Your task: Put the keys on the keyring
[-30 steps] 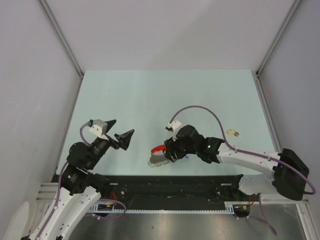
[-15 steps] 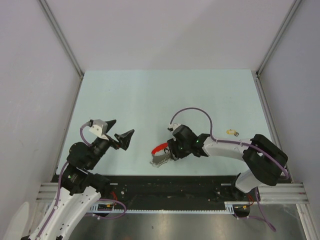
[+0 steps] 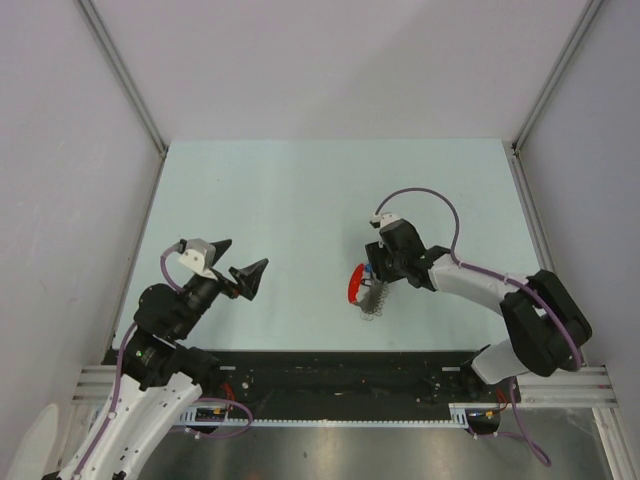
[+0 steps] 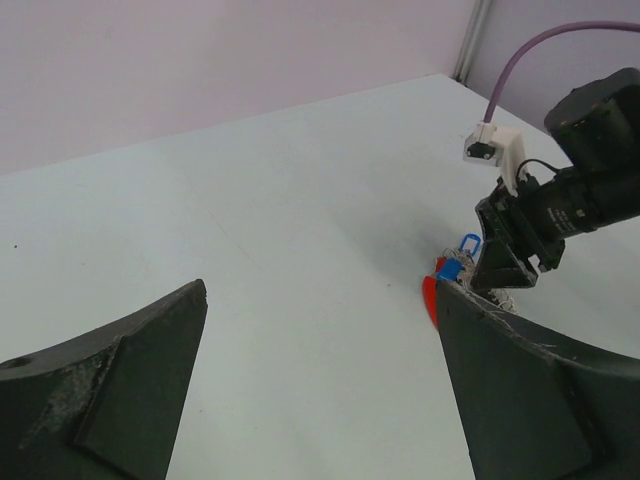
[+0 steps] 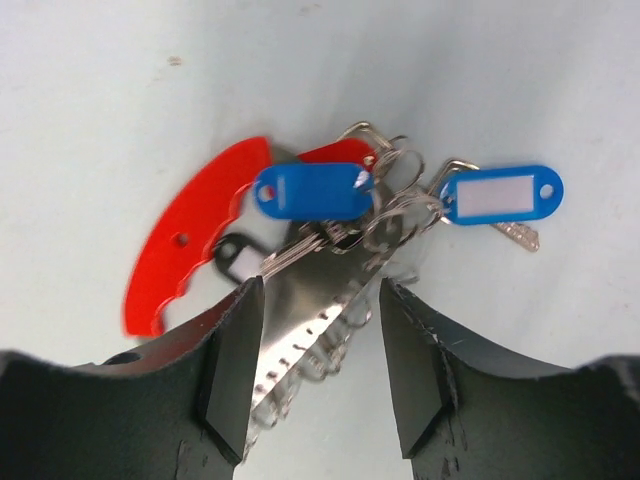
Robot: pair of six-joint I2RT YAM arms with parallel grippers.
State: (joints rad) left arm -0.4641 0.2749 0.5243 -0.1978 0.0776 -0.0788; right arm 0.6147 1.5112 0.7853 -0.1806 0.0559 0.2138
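Keyring (image 3: 368,292) on grey strap with red curved end, moved right, far from pale table (image 3: 300,190) edges; right gripper (image 5: 318,300) is open above it, left gripper (image 3: 238,258) gapes.

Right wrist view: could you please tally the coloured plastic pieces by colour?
Blue tags: 2
Black tag: 1
Red curved piece: 1; the red bit above the blue tag may belong to it
Total: 4

Blue-tagged keys (image 5: 312,190) lie bunched, seemingly touching the red-ended grey keyring (image 5: 190,235).
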